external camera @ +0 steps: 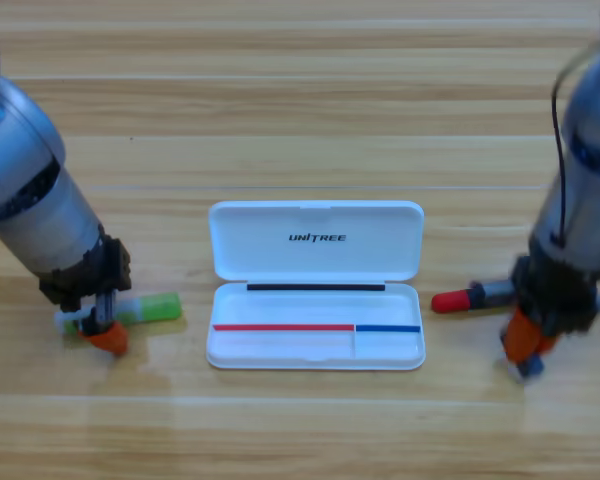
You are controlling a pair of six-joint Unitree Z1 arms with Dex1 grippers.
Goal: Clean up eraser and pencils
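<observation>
Left hand point(103, 330) is down on the bench point(300, 110), over the whitish end of the green pencil point(152, 308); whether it is pinching, I cannot tell. Right hand point(527, 350) is low beside the red-ended pencil point(460, 299), which lies just right of the open white case point(316, 290); its grip cannot be made out either. The eraser is nowhere to be seen.

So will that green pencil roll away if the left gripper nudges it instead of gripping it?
Probably, a little. The green pencil looks round-barrelled and lies flat on the wooden table, so a sideways nudge from the left gripper could roll it. It looks stiff and light, so it should lift without sagging, though a grip near its whitish end may tilt it.
</observation>
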